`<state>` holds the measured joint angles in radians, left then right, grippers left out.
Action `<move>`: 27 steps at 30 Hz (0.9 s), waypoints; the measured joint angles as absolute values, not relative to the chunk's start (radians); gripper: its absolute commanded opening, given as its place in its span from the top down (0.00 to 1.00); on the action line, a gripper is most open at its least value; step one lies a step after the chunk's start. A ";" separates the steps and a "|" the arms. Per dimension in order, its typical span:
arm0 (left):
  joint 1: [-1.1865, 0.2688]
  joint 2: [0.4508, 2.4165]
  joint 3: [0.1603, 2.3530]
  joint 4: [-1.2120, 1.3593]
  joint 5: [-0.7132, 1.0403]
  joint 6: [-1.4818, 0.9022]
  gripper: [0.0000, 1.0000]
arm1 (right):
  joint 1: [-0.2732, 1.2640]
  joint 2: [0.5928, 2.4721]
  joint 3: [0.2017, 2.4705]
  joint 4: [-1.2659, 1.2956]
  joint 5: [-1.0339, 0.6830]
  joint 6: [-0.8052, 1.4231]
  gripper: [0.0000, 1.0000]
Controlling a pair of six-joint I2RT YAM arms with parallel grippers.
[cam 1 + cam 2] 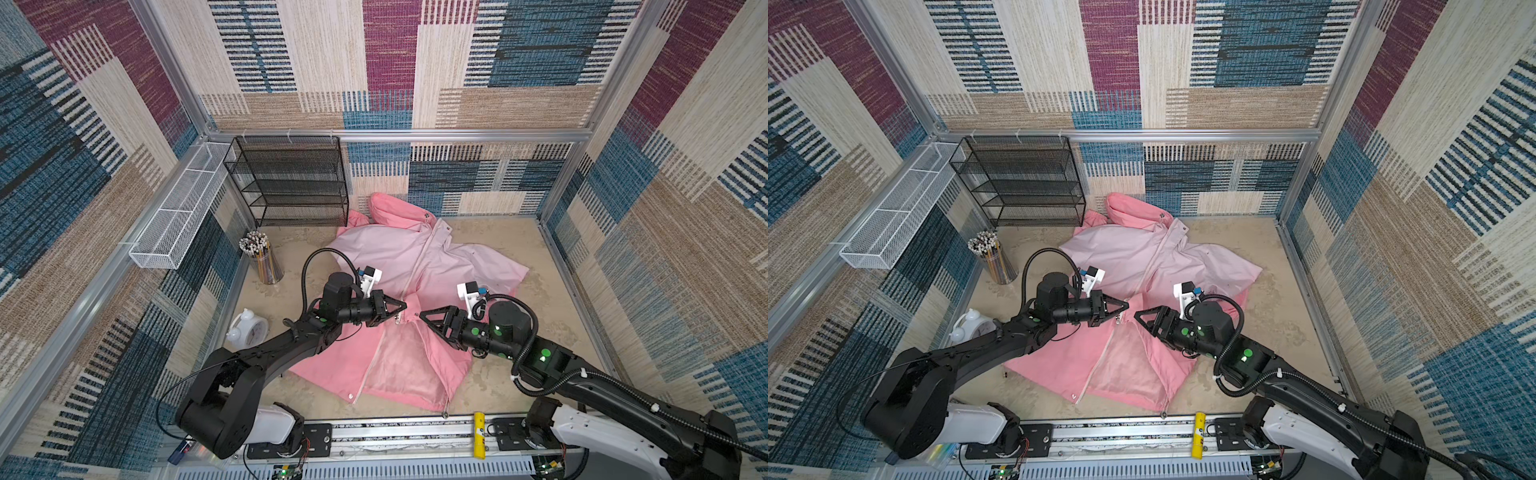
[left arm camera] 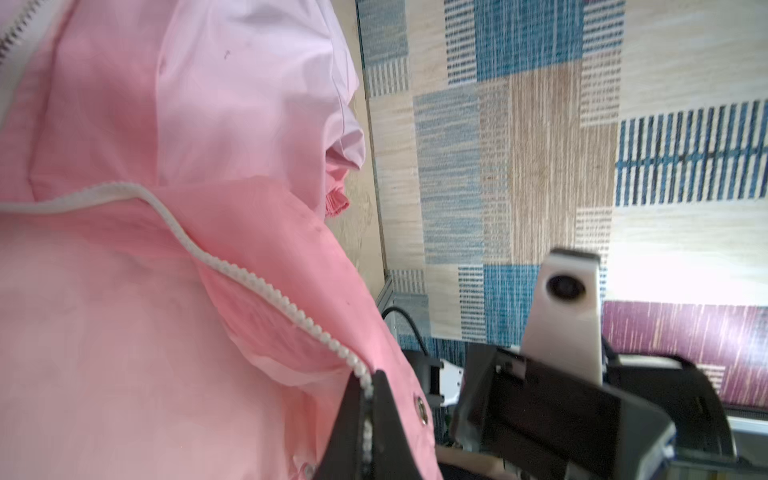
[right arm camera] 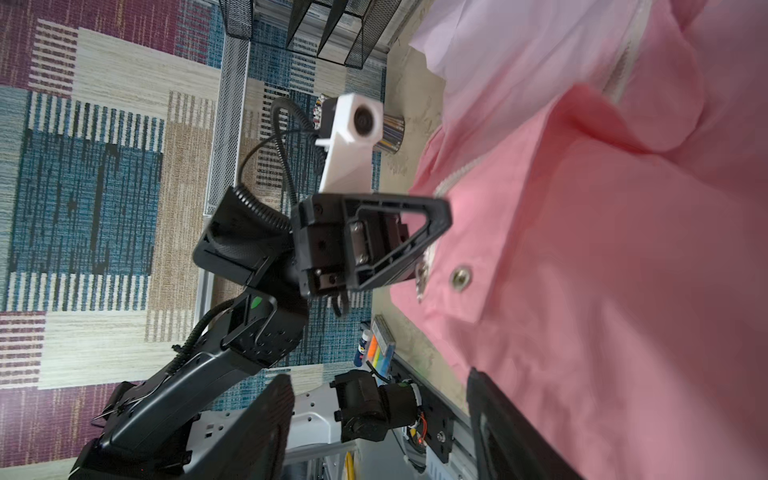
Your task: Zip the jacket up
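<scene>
The left end effector point(image 1: 400, 308) pinches the white zipper edge point(image 2: 266, 291) at mid-front of the jacket point(image 1: 415, 257), spread on the table point(image 1: 540, 316), while the right end effector point(image 1: 427, 317) hangs spread and empty just beside it; the lower front gapes open, so zipping seems barely begun.

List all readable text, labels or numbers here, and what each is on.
No text reads clearly in any view.
White alarm clock: dial marks too small.
Yellow block on the front rail: any print too blurred.
Coloured box by the rail: label blurred.
</scene>
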<state>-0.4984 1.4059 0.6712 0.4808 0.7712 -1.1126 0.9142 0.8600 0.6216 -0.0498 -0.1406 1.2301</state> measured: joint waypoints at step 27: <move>-0.530 1.224 0.591 0.476 0.709 -1.227 1.00 | 1.224 1.051 0.498 0.415 0.450 1.390 0.38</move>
